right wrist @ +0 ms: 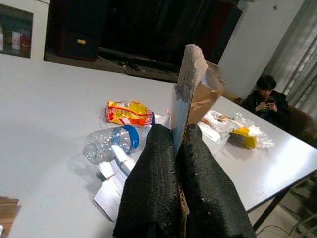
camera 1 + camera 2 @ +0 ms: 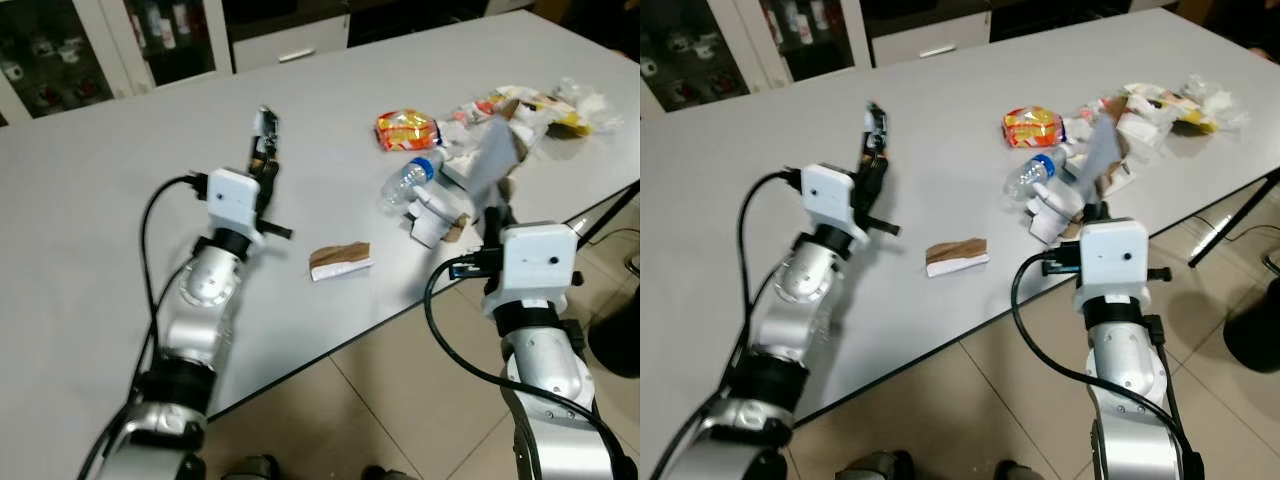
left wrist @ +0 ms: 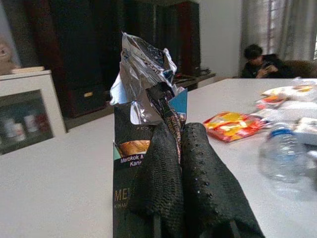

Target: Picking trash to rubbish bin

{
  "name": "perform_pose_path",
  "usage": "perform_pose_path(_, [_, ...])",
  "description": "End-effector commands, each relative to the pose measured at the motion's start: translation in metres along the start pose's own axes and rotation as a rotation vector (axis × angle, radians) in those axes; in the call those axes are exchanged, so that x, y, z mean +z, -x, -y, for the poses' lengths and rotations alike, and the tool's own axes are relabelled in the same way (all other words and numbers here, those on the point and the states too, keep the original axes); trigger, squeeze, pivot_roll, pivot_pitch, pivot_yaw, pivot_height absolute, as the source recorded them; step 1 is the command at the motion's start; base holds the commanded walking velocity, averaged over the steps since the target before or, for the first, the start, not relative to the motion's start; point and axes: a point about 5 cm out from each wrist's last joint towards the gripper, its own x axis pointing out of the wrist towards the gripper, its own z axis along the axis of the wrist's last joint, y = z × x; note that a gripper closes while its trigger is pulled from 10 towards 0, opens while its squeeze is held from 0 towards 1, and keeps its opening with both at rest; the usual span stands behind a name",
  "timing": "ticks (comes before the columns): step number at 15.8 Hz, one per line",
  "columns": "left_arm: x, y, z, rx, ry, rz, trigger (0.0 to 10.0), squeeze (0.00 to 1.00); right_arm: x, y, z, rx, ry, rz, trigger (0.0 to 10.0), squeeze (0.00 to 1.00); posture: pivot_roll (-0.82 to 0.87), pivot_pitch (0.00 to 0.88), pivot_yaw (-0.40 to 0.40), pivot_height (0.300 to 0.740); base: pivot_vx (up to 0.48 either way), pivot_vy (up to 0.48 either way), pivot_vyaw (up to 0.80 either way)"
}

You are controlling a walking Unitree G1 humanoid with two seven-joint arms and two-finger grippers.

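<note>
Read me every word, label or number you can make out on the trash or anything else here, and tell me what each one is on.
"Merokok M... Kans...", cut off by the fingers: white warning label on the dark cigarette pack in the left gripper.
"ME...", gold letters lower on the same pack, remainder hidden.
Orange snack packet: print too blurred to read.
Plastic bottle: no legible label.
Torn cardboard piece in the right gripper: no text visible.
</note>
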Motion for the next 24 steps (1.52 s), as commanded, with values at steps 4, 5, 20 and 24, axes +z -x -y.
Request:
perform_pose_path(4, [-0.001,0.001,0.010,-0.031,0.019,-0.033,0.0,0.00,0.002,0.002,0.008,-0.033,0.008,0.003,10.0,0.00,0.11,0.089,-0.029,0.740,0.000,0.000,-0.79])
perform_pose_path(5, [-0.004,0.007,0.015,-0.060,0.026,-0.056,0.0,0.00,0.001,0.003,0.009,-0.037,0.013,0.000,10.0,0.00,0.10,0.088,-0.027,0.740,0.000,0.000,-0.78])
perform_pose_path(20, [-0.002,0.000,0.047,-0.157,0.095,-0.111,0.0,0.00,0.002,0.007,0.012,-0.068,0.027,-0.004,10.0,0.00,0.06,0.083,0.002,0.740,0.000,0.000,-0.78])
perform_pose_path(24, [-0.002,-0.002,0.049,-0.172,0.099,-0.112,0.0,0.00,0.003,0.006,0.013,-0.068,0.034,-0.001,10.0,0.00,0.06,0.076,0.001,0.740,0.000,0.000,-0.78])
